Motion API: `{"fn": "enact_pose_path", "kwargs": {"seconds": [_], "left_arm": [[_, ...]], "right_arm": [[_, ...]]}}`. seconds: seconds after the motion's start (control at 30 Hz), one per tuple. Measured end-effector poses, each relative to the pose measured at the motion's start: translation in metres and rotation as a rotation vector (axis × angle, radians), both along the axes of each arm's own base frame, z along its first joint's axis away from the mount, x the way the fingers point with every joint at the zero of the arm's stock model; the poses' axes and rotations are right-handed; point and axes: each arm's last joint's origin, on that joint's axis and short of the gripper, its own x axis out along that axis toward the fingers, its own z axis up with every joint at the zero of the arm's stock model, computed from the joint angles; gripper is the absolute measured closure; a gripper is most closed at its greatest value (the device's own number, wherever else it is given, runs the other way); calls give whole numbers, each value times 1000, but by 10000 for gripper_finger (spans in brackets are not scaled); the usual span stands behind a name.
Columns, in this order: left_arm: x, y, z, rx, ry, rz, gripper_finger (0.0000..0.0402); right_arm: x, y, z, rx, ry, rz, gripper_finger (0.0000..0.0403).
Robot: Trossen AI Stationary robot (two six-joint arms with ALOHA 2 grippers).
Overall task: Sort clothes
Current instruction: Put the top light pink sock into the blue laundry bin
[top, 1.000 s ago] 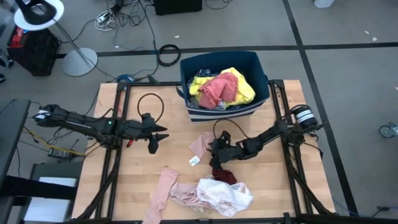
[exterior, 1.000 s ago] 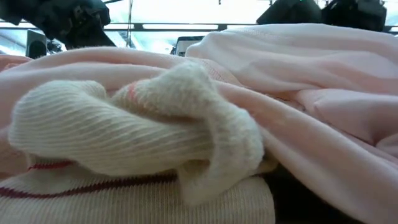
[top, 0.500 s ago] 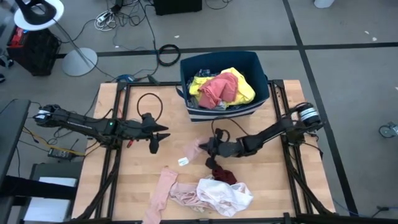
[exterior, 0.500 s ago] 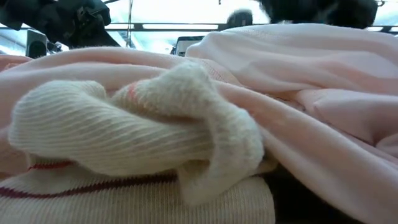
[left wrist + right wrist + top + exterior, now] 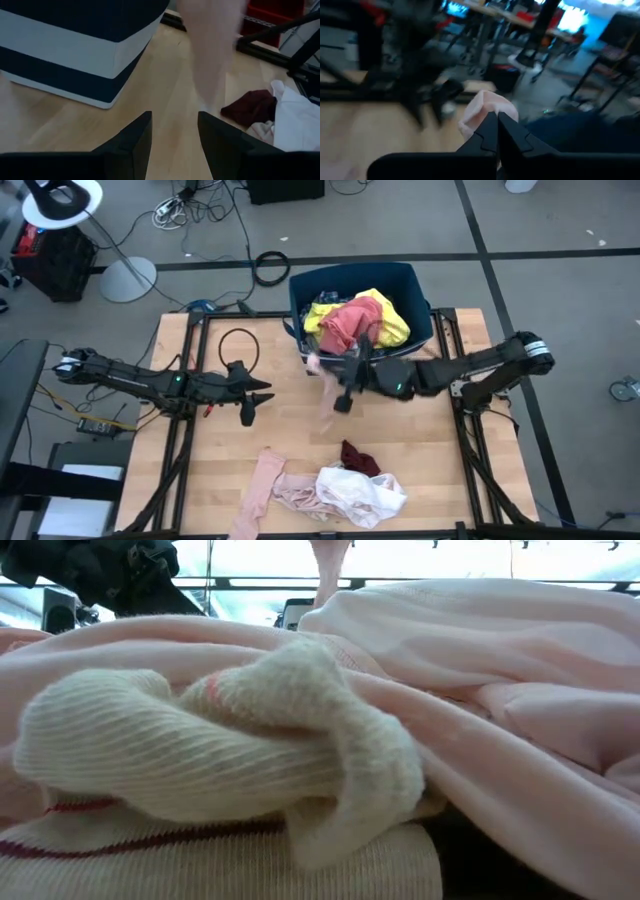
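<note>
A pale pink garment [image 5: 324, 394] hangs below my right gripper [image 5: 332, 370], which is shut on it just in front of the navy bin [image 5: 420, 300]. The bin holds yellow [image 5: 398, 326] and salmon red clothes [image 5: 352, 322]. A maroon piece [image 5: 360, 459] and a heap of white and pink clothes [image 5: 345, 492] lie on the table near its front edge. My left gripper [image 5: 262, 393] hovers open at the table's left, with nothing between its fingers [image 5: 131, 141]. My right gripper pinches the pink garment's bunched upper end [image 5: 485, 111] between its two fingertips. The fingers reach in about level from the table's right side. The garment hangs slack as a narrow strip [image 5: 210, 60], its lower end close above the table.
The bin's striped wall [image 5: 65, 50] stands just behind the hanging garment. Bare wood [image 5: 290, 430] lies between both grippers. In the low view, the heap of pink and white knit clothes [image 5: 220, 750] fills nearly all of the picture. A black cable loop [image 5: 240, 345] lies at the back left.
My right gripper has shut on the pink garment where it lay on the table. It has then risen and gone toward the far edge and the bin. The garment has come up off the wood and now hangs as a strip.
</note>
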Motion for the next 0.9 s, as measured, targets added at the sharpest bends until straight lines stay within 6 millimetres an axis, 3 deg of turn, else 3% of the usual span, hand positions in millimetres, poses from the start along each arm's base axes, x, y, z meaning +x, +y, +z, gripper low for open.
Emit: {"fn": "enact_pose_path", "kwargs": {"seconds": [0.27, 0.4, 0.5, 0.67, 0.9], "left_arm": [[0, 0, 0, 8, 2, 16, 236], [0, 1, -1, 8, 5, 17, 236], [1, 0, -1, 9, 11, 17, 236], [2, 0, -3, 11, 22, 17, 236], [2, 1, -4, 21, 32, 35, 236]], "right_arm": [[-14, -48, 109, -222, -109, -138, 402], [-36, -74, 160, -312, -178, -274, 403], [-55, -93, 184, -335, -194, -415, 403], [-75, -114, 190, -307, -104, -556, 403], [-75, -133, 141, 10, 138, -552, 403]]}}
